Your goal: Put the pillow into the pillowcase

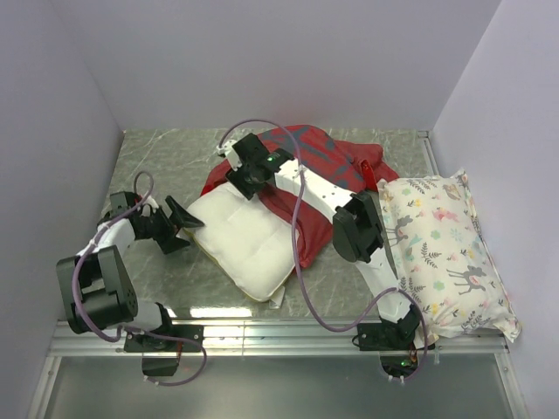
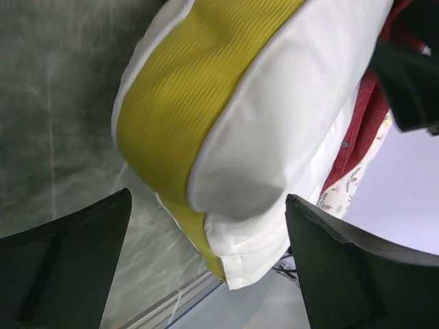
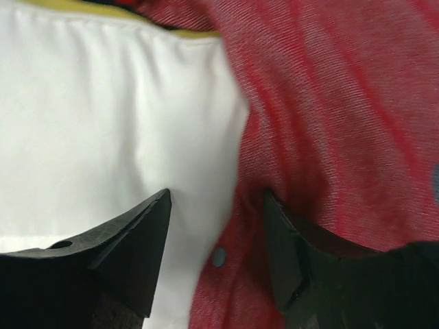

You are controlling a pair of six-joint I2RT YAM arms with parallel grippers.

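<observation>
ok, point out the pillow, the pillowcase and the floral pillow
pillow (image 1: 249, 240): top external view, middle of its white face.
pillowcase (image 1: 316, 146): top external view, bunched red fabric at the far end.
floral pillow (image 1: 445, 253): top external view, centre of its printed face.

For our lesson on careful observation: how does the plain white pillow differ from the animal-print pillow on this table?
The white pillow is plain with a yellow edge strip; the print pillow carries deer and leaves. The white pillow lies mid-table, its far end overlapped by the red pillowcase; the print pillow lies uncovered by the right wall. Both rest flat on the table.
</observation>
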